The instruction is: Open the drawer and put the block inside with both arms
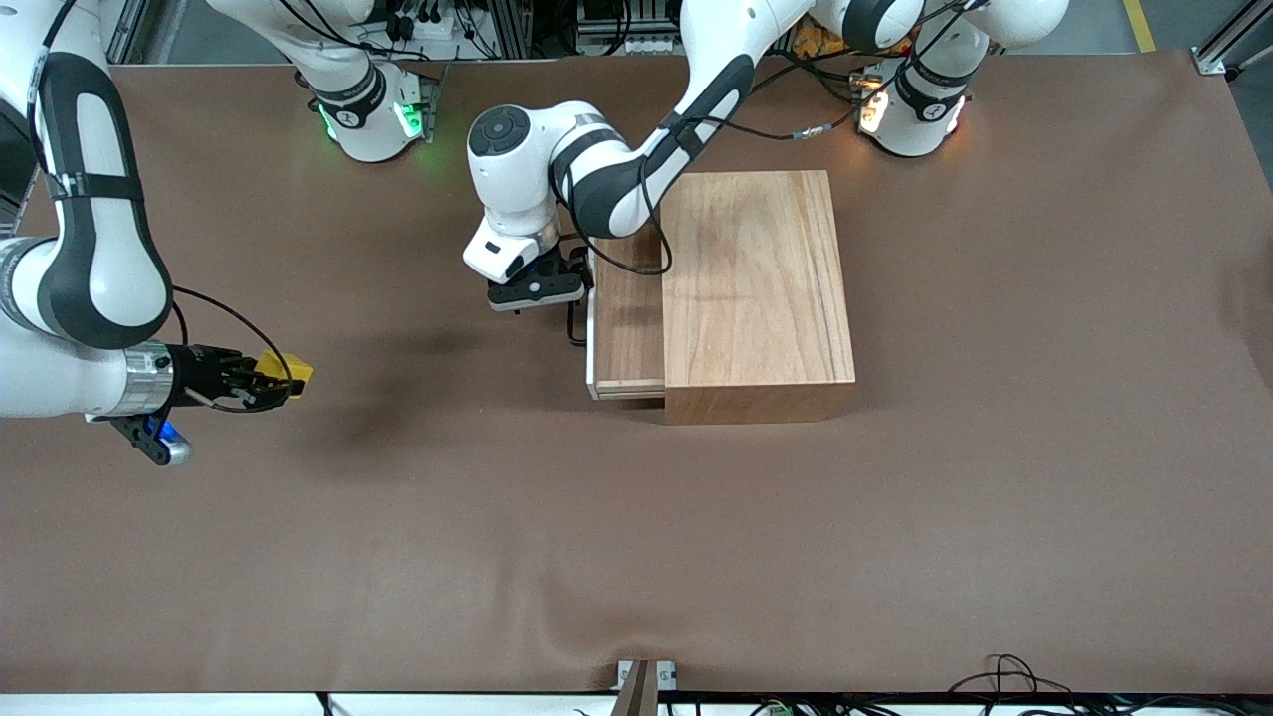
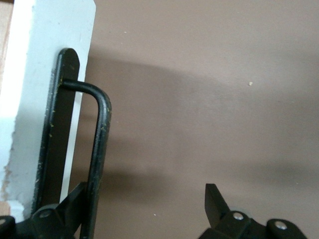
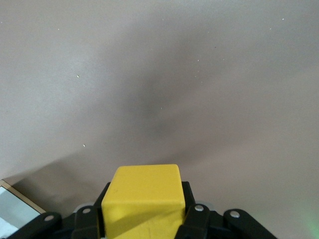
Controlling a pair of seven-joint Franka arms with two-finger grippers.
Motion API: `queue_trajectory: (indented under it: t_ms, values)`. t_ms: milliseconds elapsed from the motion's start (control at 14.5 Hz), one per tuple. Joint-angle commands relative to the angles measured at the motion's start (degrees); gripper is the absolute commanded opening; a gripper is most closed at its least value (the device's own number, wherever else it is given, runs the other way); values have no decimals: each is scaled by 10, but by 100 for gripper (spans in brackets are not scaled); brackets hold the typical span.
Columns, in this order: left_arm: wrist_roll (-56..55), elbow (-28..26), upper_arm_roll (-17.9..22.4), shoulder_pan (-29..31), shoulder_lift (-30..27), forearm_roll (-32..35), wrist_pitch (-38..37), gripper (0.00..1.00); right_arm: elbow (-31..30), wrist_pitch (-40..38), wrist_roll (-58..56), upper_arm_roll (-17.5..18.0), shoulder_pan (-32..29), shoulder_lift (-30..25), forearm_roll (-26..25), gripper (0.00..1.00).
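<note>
The wooden cabinet point(image 1: 756, 278) stands mid-table with its drawer point(image 1: 627, 318) pulled partly out toward the right arm's end. On the drawer's white front panel point(image 2: 55, 74) is the black loop handle point(image 2: 102, 129). My left gripper point(image 1: 567, 298) hangs open at that handle. One finger point(image 2: 75, 199) lies against the loop's bar and the other finger point(image 2: 214, 199) stands well apart over bare table. My right gripper point(image 1: 269, 383) is shut on the yellow block point(image 1: 290, 373) and holds it above the table near the right arm's end. The block point(image 3: 144, 191) fills the space between the pads.
Brown cloth point(image 1: 636, 557) covers the table. The two arm bases point(image 1: 373, 109) point(image 1: 910, 109) stand along the edge farthest from the front camera. A small bracket point(image 1: 641, 681) and loose cables point(image 1: 1004, 676) lie at the nearest edge.
</note>
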Motion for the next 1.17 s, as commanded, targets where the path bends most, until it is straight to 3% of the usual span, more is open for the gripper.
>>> queue_trajectory:
  t_ms: [0,481,825,1100]
  values:
    - [-8,21,-2,-4,5,-24,11,100,0,2,6,0,-1,1,8,8]
    - [-9,28,-2,-6,-5,-26,6,100,-1,2,6,0,-2,4,7,8]
    - [-7,26,-1,-1,-64,-26,-31,100,-1,3,6,0,-2,5,6,9]
    - [13,19,3,46,-160,-24,-100,100,-6,4,6,0,-2,5,5,9]
